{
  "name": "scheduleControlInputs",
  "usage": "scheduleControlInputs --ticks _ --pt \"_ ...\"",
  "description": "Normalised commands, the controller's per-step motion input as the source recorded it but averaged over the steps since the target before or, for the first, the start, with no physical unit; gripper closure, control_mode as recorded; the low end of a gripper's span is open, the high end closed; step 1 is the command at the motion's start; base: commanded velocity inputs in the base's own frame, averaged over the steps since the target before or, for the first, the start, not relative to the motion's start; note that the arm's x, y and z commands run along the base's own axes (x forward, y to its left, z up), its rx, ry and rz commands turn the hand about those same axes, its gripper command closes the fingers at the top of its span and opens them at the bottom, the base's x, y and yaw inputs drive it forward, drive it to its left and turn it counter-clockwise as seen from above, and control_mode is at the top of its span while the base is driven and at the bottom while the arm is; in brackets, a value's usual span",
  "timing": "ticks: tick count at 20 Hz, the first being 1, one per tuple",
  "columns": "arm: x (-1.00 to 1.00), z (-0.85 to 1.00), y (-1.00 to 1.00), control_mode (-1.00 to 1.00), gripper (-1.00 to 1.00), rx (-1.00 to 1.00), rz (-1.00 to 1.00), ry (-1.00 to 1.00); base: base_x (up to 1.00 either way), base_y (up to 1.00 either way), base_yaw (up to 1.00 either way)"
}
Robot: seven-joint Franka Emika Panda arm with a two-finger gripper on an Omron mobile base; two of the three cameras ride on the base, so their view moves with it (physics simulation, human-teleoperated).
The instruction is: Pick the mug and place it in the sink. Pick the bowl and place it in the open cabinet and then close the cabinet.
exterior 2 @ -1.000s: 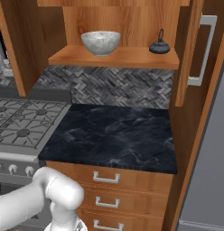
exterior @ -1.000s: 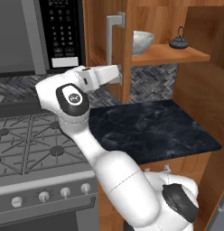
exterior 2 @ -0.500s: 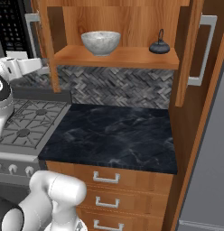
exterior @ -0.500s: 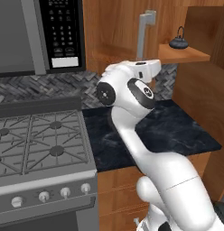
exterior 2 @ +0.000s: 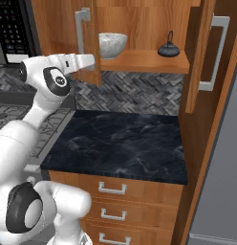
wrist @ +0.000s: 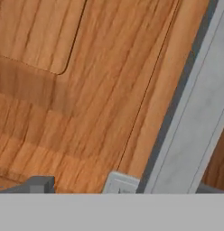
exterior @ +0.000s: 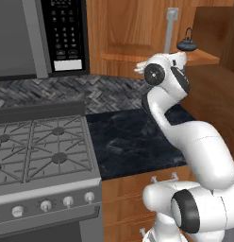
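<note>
Swung across from the stove side, the arm now reaches up to the cabinet [exterior 2: 139,28], its hand against the left door [exterior 2: 87,43], which has come partway round and stands at an angle in front of the shelf's left part. On that shelf the bowl [exterior 2: 112,45] sits just behind the door's edge, with the teapot [exterior 2: 168,49] well apart to its right; the right door [exterior 2: 204,52] stands open above the dark worktop [exterior 2: 125,143]. Fingers [wrist: 39,184] are spread wide and hold nothing, with door wood and its silver handle [wrist: 195,113] close before them
</note>
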Motion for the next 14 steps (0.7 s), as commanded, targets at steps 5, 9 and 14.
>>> scheduleControlInputs --ticks 5,9,14 --pt "1.0 0.0 -0.65 -1.0 -1.0 0.15 -0.06 0.2 0.0 0.0 0.0" --pt "1.0 0.0 -0.73 -1.0 -1.0 0.3 0.06 0.06 0.0 0.0 0.0" --pt "1.0 0.0 -0.81 -1.0 -1.0 0.39 0.25 -0.03 0.0 0.0 0.0"
